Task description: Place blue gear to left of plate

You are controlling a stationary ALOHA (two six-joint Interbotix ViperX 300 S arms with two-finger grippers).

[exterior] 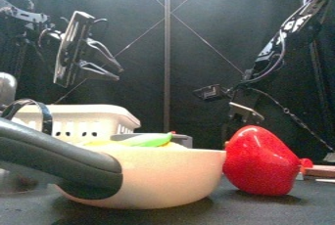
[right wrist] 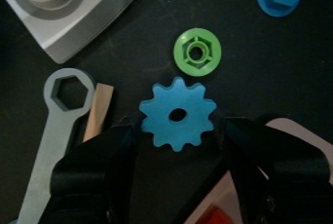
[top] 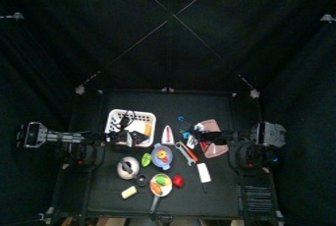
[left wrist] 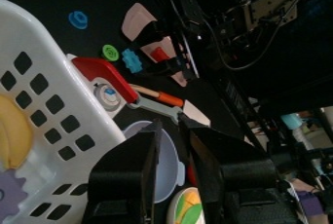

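The blue gear [right wrist: 178,116] looks light, stiff and flat; the right gripper [right wrist: 176,169], jaws wide apart, should pinch its toothed rim.

black table [right wrist: 78,62]: blue gear [right wrist: 178,116], green nut [right wrist: 197,50], grey wrench [right wrist: 55,130] lying flat.

A robot lab: black curtains [top: 53,33] pen a small table [top: 223,100].
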